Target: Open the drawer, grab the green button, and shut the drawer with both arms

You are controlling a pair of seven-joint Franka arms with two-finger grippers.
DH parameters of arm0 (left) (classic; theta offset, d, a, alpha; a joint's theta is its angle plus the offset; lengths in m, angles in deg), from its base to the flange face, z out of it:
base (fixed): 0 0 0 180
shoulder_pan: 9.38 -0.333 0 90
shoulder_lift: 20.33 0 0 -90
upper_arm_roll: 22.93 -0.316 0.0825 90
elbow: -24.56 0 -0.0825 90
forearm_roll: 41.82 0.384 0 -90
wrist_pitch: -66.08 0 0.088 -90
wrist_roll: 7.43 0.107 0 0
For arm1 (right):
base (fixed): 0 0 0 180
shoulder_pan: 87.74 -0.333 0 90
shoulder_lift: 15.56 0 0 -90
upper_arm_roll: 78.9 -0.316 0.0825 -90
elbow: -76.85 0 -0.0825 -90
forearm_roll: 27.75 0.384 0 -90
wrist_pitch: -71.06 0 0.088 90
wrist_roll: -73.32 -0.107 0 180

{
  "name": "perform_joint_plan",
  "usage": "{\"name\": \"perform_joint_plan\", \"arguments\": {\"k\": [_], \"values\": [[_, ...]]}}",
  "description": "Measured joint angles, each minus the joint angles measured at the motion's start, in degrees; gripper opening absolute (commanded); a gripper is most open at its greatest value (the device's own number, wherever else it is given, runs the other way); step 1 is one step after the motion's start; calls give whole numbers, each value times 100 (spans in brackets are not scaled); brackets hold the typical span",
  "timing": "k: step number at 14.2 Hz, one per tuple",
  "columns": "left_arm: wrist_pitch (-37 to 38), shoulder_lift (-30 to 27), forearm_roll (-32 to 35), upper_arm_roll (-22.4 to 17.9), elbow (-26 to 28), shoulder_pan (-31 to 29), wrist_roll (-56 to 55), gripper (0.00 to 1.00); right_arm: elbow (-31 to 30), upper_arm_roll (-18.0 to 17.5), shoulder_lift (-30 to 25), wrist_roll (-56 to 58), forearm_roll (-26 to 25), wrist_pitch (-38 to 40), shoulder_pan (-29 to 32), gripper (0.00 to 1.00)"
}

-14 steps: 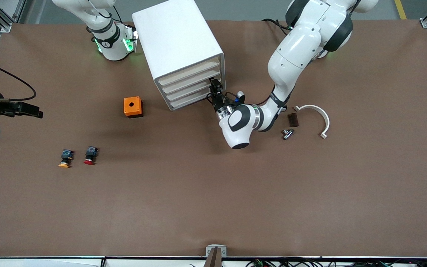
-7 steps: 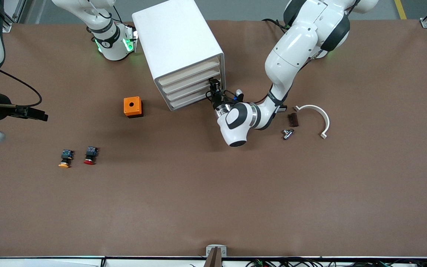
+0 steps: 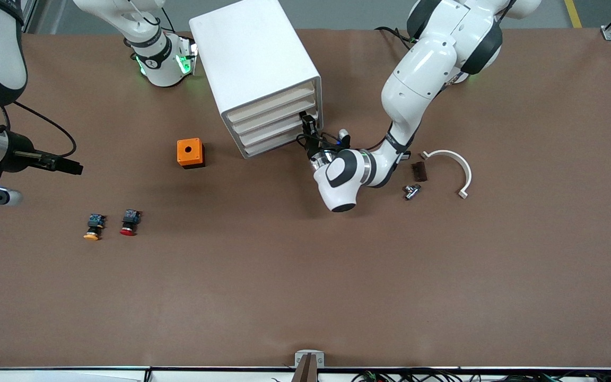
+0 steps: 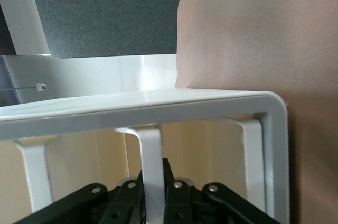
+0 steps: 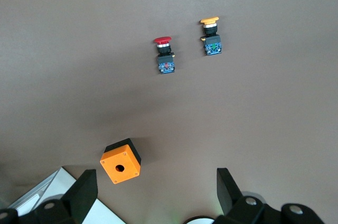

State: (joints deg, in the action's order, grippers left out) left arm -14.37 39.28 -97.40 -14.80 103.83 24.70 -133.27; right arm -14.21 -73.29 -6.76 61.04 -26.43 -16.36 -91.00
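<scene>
The white cabinet (image 3: 252, 58) stands near the robots' bases, and all four cream drawer fronts sit flush. My left gripper (image 3: 308, 123) is at the front corner, low on the stack at the lower drawers (image 3: 271, 139). In the left wrist view it (image 4: 151, 195) is shut on a thin white lip (image 4: 150, 150) between two cream fronts. I cannot tell which drawer that lip belongs to. The green button is hidden. My right gripper (image 3: 75, 168) hangs open and empty over the table at the right arm's end. In its wrist view the right gripper (image 5: 156, 192) holds nothing.
An orange box with a hole (image 3: 190, 153) (image 5: 121, 160) sits beside the cabinet. A red-capped button (image 3: 130, 222) (image 5: 164, 55) and an orange-capped button (image 3: 93, 226) (image 5: 211, 36) lie nearer the front camera. A white curved bracket (image 3: 456, 164), a brown block (image 3: 419, 171) and a metal fitting (image 3: 411, 190) lie at the left arm's end.
The left gripper has closed on the white lip at the cabinet front. The right gripper has moved over the table toward the orange box, still open.
</scene>
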Motion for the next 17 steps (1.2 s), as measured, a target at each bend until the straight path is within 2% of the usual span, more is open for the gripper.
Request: {"name": "perform_joint_plan", "arguments": {"k": [6, 10, 14, 16, 17], "values": [[-204, 0, -110, 0, -28, -773, -2, 10, 0, -13, -1, -887, 3, 23, -408, 100], [-405, 0, -153, 6, -75, -1286, 19, 13, 0, -34, -2, -1924, 5, 22, -905, 100], [-467, 1, -161, 9, -75, -1379, 31, 19, -46, -51, -1, -3281, 6, -107, -1535, 100], [-492, 2, -162, 9, -75, -1379, 137, 36, -135, -55, -1, -4048, 6, -315, -1841, 100], [-499, 2, -162, 9, -76, -1380, 288, 60, -194, -56, 0, -4372, 6, -418, -1980, 100]]}}
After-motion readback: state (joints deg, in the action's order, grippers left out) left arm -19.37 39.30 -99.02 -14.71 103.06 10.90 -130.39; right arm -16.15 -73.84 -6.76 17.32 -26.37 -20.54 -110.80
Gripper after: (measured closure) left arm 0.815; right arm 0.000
